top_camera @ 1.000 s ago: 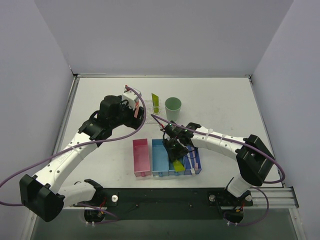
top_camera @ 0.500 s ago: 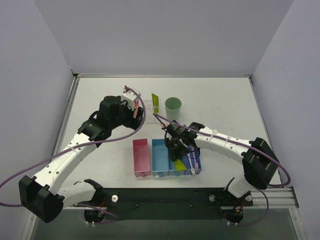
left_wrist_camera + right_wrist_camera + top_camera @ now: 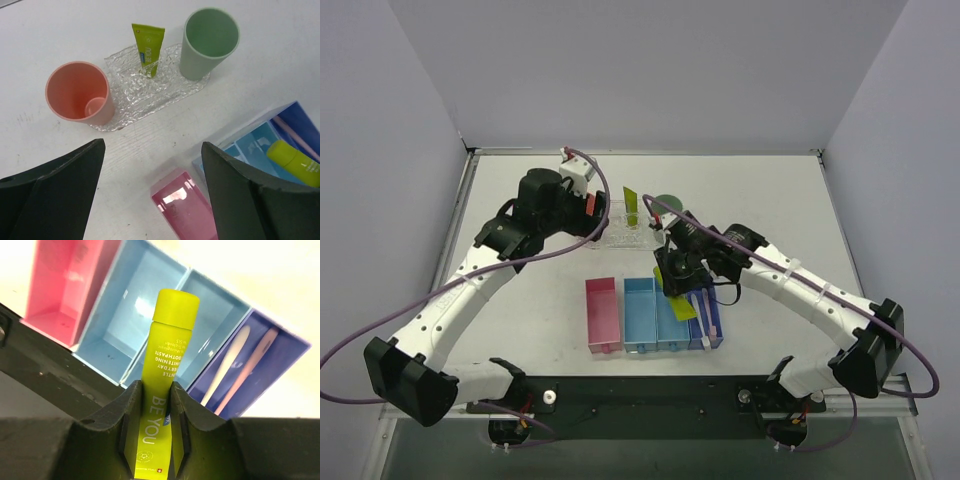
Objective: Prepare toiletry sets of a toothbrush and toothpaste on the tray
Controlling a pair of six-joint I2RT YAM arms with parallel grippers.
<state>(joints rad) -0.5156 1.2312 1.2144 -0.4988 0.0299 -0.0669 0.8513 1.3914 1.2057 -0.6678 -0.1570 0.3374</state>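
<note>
My right gripper is closed on a yellow-green toothpaste. Its fingers press snugly on both sides of the tube's middle, and the cap points away from me. The tube hangs tilted over the light-blue bins, with its cap above the wall between two of them. Just beside, in the dark-blue bin, a toothbrush lies next to its pinker twin. The pink bin sits at the left end of the row.

My left gripper hovers with its fingers spread wide, gripping and touching nothing. Beyond them lies the clear tray. A pink cup stands at one end and a green cup at the other. A second toothpaste stands upright between them, apart from both. From above, my right wrist hides part of the green cup.
</note>
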